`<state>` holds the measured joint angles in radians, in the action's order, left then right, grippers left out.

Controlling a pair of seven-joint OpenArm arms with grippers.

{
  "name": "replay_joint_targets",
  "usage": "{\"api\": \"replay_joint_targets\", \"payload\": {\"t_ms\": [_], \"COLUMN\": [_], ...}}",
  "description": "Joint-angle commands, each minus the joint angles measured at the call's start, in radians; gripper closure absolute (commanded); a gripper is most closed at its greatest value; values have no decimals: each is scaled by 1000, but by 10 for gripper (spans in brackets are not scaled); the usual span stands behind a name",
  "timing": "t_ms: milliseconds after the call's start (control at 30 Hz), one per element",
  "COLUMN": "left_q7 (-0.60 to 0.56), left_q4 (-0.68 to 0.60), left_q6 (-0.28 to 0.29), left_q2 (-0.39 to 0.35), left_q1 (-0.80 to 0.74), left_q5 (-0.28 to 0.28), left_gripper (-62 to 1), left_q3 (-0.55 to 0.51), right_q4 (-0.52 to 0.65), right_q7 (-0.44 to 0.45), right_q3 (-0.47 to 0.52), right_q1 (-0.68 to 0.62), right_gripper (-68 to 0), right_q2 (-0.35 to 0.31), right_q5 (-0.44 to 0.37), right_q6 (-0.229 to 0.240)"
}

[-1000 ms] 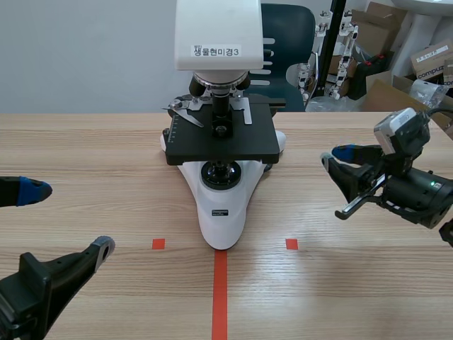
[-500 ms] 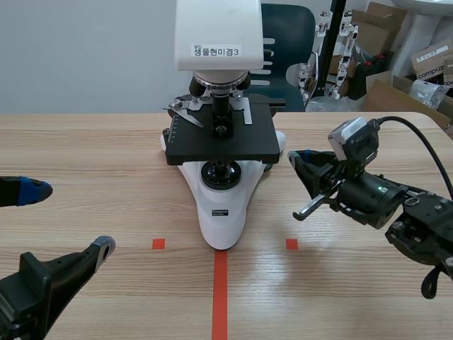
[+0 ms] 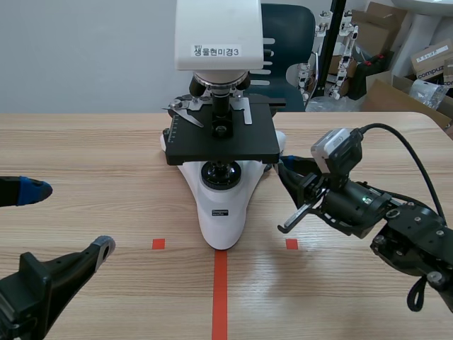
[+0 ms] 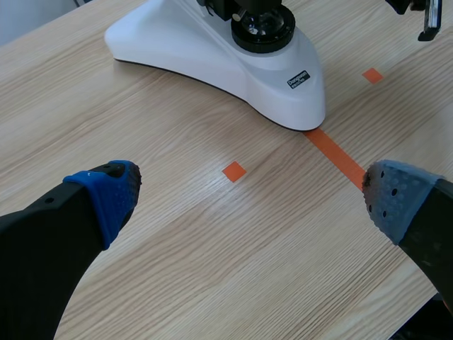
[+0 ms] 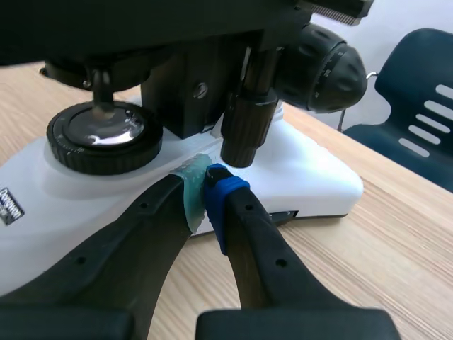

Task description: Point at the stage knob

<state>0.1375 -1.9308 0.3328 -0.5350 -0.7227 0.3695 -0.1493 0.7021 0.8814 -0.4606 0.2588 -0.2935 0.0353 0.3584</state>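
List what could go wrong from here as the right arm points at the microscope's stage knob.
1. The right hand, shut, has its tips just below the stage knob; any further push could bump it and shift the stage.
2. The larger focus knob is close beside it, so slight drift could make the point ambiguous.

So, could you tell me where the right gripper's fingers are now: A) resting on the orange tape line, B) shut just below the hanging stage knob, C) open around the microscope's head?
B: in the right wrist view the right gripper has its fingers shut, tips just under the stage knob.
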Motion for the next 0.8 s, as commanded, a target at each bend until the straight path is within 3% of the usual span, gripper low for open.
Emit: {"api": "replay_joint_targets", "payload": {"t_ms": [0, 233, 367, 767], "left_q7": [-14, -14, -14, -14], "left_q4": [-21, -21, -21, -21], "left_q6": [-2, -2, -2, -2], "left_q2": [3, 3, 3, 3], "left_q1": [-3, -3, -3, -3], "left_q5": [13, 13, 13, 13], "left_gripper": [-623, -623, -623, -623], "left_q3": [-3, -2, -2, -2], "right_q4": [5, 4, 2, 2], "right_q7": [18, 19, 19, 23], "right_q3": [6, 6, 6, 6], "right_q1": [3, -18, -22, -26], "right_gripper": [-6, -6, -6, -6], "right_q2": [-6, -6, -6, -6], "right_q5": [-11, -11, -12, -12], "right_q6": [-9, -30, -73, -82]}}
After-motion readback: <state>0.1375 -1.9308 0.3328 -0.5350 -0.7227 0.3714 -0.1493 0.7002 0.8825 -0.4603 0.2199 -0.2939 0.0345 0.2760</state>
